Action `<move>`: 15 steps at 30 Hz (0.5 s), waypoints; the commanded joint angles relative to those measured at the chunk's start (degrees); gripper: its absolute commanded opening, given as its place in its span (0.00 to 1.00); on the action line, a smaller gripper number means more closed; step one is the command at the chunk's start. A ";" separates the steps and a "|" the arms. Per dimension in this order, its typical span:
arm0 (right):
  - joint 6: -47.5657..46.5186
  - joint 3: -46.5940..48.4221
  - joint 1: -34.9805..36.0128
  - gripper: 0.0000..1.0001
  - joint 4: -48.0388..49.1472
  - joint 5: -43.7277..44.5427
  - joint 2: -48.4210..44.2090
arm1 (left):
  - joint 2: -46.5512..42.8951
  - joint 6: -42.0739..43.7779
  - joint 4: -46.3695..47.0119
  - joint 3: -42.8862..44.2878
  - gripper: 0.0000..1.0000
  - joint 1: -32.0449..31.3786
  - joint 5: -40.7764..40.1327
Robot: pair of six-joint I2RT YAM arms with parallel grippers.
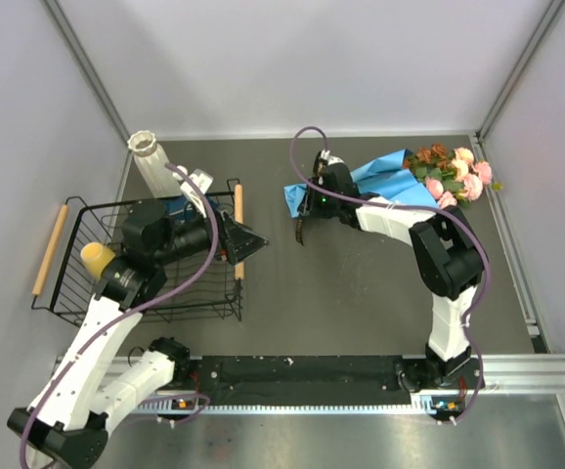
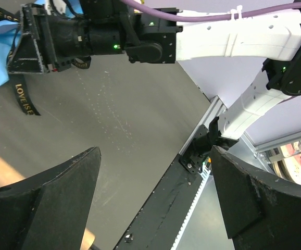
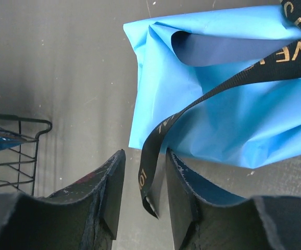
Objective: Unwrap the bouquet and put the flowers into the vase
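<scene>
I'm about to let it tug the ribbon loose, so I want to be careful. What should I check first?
1. End of the black ribbon lies between the jaws of the right claw: ok.
2. Ribbon pinched tight: cannot tell; a gap shows beside it.
3. Jaws free of the blue paper: ok.
4. The left claw open and empty: ok.
5. Mouth of the vase unblocked: ok.

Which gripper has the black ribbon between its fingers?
The right gripper: the black ribbon hangs in the narrow gap between its fingers, not yet clamped. The left gripper stands wide open, far from the bouquet.
</scene>
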 commanded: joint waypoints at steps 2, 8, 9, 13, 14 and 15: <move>0.63 1.43 1.02 0.34 4.32 0.54 2.44 | 2.95 0.66 3.42 4.80 0.91 -4.81 -3.50; 0.36 0.21 1.11 0.01 4.06 -0.33 1.14 | 5.67 0.75 3.51 6.21 0.89 -7.02 -6.31; 0.36 -0.84 1.11 0.00 3.88 -0.86 0.08 | 6.02 0.84 3.51 6.91 0.89 -7.20 -6.49; -0.25 -8.39 1.11 0.00 2.83 -4.20 -6.33 | 7.87 1.19 3.68 8.67 0.89 -7.46 -7.46; -0.51 -11.63 1.11 0.00 1.87 -4.55 -7.65 | 9.18 1.37 3.68 9.02 0.89 -7.55 -8.33; -0.78 -13.49 1.11 0.00 1.94 -5.42 -10.62 | 9.89 2.33 3.68 10.07 0.89 -7.55 -9.12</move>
